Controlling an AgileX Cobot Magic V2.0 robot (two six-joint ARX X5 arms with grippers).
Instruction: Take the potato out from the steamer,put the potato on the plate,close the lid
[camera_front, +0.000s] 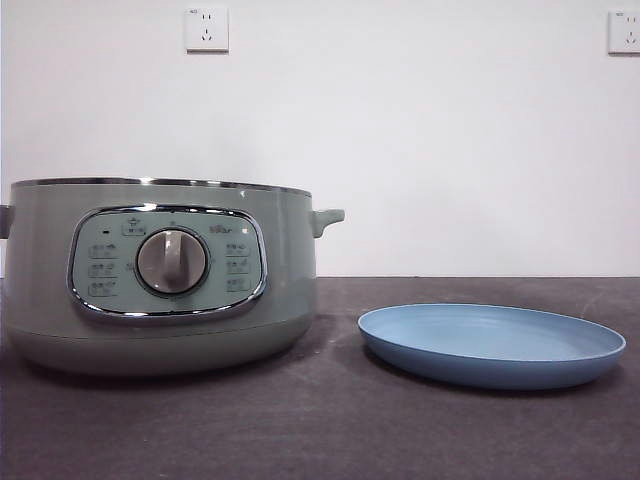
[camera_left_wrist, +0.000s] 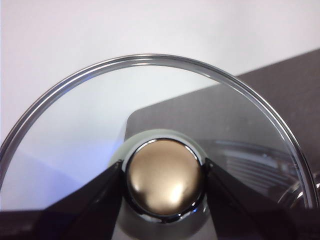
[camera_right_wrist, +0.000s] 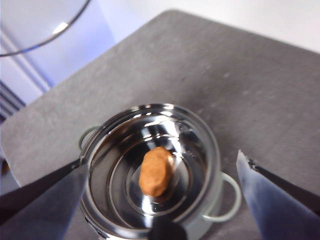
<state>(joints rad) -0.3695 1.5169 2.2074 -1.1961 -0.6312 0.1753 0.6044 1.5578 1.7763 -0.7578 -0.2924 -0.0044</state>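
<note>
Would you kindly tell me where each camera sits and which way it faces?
Front view: low at table height, looking level at the steamer and plate; no arm shows.
Left wrist view: looks along the left pincer, jaws clamping the lid by its knob.
Right wrist view: above, looking down between the open right pincer at the potato.
Front and right wrist views share the steamer.

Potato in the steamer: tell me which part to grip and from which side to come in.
Grip the potato across its narrow middle, coming straight down from above. It lies on its side, alone in the centre of the steamer, whose walls bar any sideways approach. The right pincer hangs open above it; the left pincer holds the lid away.
</note>
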